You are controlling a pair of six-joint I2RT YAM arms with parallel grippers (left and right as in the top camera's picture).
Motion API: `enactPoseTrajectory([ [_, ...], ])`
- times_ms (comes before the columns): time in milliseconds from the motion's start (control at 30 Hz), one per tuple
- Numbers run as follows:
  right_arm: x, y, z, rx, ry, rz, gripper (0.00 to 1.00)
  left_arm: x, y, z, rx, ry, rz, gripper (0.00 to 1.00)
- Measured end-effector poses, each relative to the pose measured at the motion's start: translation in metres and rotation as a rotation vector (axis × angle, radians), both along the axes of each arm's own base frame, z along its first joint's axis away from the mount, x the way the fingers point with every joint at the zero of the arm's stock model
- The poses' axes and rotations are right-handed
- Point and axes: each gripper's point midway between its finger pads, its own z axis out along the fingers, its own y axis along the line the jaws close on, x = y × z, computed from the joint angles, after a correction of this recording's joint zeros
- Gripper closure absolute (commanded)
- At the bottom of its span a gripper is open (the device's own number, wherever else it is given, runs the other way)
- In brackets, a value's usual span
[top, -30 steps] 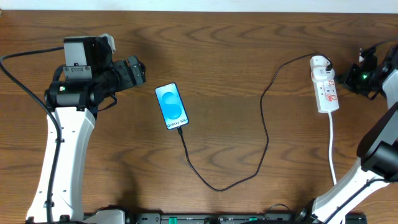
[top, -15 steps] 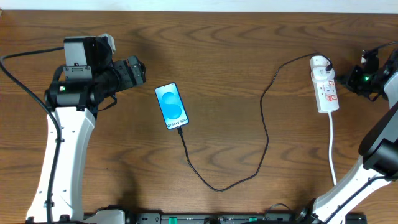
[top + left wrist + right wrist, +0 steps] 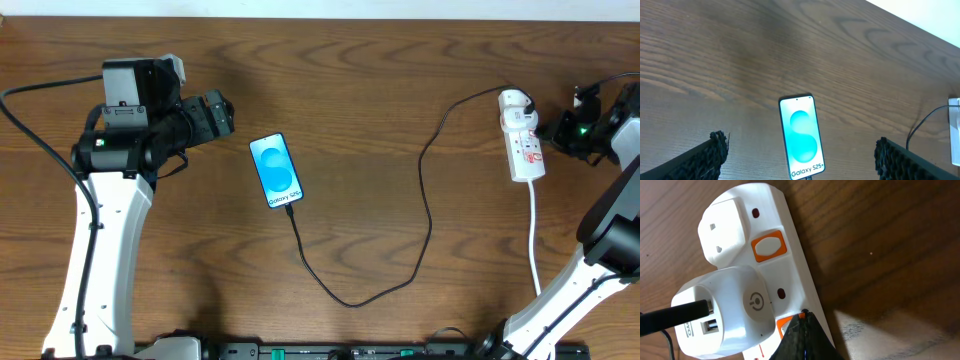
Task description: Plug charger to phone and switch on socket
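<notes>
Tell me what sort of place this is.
Probably a robotics lab bench: a wooden table with a left arm and right arm, plus a phone wired to a power strip.

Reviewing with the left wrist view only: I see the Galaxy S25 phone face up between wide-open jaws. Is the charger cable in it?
Observer: Overhead, the charger cable runs from the bottom edge of the phone, loops across the table and reaches the power strip.
Operator: Is that end plugged in?
Observer: The right wrist view shows it entering a white adapter seated in the strip.
Operator: And the right arm?
Observer: The right gripper, jaws shut, has its tip at the edge of the orange switch beside that adapter.
</notes>
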Motion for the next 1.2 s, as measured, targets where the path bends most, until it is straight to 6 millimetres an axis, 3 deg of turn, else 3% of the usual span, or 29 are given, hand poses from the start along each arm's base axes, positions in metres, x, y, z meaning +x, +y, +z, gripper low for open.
enactPoseTrajectory([
  [1200,0.0033,0.0100,0.0023,-0.031,0.005,0.052,0.99,0.0000,0.0001,0.0000,0.000,0.000,0.000,0.05],
])
